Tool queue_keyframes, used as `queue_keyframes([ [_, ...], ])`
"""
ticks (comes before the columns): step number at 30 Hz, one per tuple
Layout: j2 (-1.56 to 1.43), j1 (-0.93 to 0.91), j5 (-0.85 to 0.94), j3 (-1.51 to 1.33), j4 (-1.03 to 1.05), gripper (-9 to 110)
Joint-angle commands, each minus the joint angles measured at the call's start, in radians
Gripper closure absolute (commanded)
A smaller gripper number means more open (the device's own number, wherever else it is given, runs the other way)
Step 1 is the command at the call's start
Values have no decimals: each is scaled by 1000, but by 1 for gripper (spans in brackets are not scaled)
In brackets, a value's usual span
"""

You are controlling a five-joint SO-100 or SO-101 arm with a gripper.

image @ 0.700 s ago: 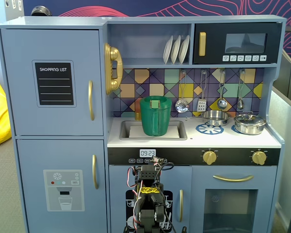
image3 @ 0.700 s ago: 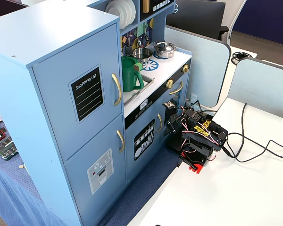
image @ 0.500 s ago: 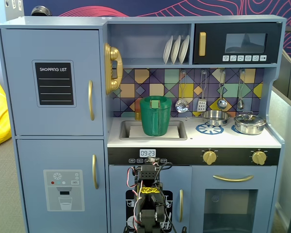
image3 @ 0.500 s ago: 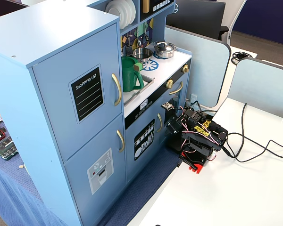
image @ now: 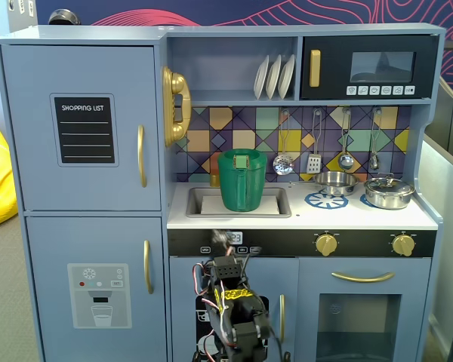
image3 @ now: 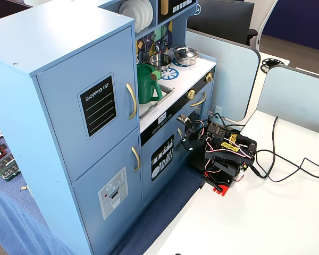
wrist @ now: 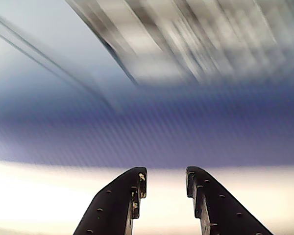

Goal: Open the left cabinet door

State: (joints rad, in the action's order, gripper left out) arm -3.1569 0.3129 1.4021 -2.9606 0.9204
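The left cabinet door (image: 83, 83) is the upper blue-grey door with a black "SHOPPING LIST" panel (image: 84, 130) and a curved gold handle (image: 141, 156). It is shut, and it also shows in the other fixed view (image3: 64, 95) with its handle (image3: 131, 101). My arm (image: 230, 305) is folded low in front of the kitchen's lower middle, far below and right of that handle. My gripper (wrist: 165, 176) is open and empty in the wrist view, which is blurred by motion. It points at the kitchen front (image3: 184, 127).
A lower door with a water-dispenser graphic (image: 98, 294) sits under the left door. A dishwasher-picture door (image3: 162, 158) is just by the arm. A green pitcher (image: 241, 181) stands in the sink. Cables (image3: 279, 167) trail over the white table.
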Motion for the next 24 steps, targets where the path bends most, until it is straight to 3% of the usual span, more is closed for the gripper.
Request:
queue_keyframes([
  [1, 61, 150, 71, 170, -262, 101],
  [6, 232, 242, 138, 468, -305, 96],
  [14, 525, 242, 195, 808, -581, 85],
  [24, 756, 336, 267, 1062, -738, 84],
])
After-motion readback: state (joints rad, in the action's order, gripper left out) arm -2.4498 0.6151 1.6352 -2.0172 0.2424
